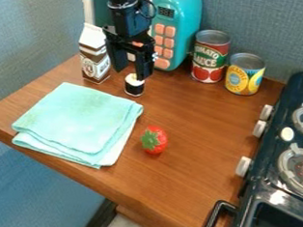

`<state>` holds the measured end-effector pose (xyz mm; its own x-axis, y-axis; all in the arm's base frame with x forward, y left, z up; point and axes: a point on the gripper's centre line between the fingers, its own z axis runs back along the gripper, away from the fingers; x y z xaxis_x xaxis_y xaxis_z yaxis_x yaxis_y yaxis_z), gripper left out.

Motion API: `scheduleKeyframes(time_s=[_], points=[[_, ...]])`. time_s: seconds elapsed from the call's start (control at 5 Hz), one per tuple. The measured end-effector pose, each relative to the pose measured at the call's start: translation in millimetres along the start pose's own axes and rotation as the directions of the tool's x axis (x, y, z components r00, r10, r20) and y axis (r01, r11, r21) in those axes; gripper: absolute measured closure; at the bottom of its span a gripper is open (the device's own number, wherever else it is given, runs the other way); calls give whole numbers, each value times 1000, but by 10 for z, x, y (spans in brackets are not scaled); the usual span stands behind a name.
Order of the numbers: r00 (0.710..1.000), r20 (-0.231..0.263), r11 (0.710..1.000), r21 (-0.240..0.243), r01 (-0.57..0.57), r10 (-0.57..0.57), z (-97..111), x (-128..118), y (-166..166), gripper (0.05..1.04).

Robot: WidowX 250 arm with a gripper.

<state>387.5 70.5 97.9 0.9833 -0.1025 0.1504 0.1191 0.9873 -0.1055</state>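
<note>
1. Gripper [131, 74] is hanging in front of the toy microwave [183, 20], pointing down at the counter [199, 118], and you are seeing its two fingers standing apart.
2. Sushi roll [134, 88], black with a white top, is standing upright just under the fingertips. One fingertip is overlapping its top in your view; whether they are touching, you cannot tell.
3. Brown-and-white carton [94, 61] is standing upright close to the gripper, on its left as you are looking at it, beside the microwave.
4. Red-and-green can [209, 63] is standing to the right of the gripper, past the microwave. Yellow-and-blue can [244, 80] is standing just beside that one, farther from the gripper.
5. Folded cloth [79, 120], pale turquoise, is lying flat below and left of the gripper, nearer to you than the sushi roll.
6. Strawberry [157, 144], red with a green leafy cap, is resting below and slightly right of the gripper, near the cloth but apart from it.
7. Stove [276, 183] is sitting well to the right of the gripper, and its pale knobs [243, 166] are facing the counter. Black handle [220, 209] is sticking out from its near part.
</note>
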Motion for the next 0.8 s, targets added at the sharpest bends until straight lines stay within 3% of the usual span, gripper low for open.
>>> scheduleKeyframes(time_s=[0.2, 0.4, 0.6, 0.8], points=[[999, -39, 1000, -13, -6, 6, -153, -44, 5, 85], [999, -48, 1000, 17, -19, 20, -316, 38, 100, 85], [1000, -17, 996, 87, -8, 9, -278, 179, 107, 85], [1000, -27, 992, 122, -11, 14, -338, 256, 84, 85]])
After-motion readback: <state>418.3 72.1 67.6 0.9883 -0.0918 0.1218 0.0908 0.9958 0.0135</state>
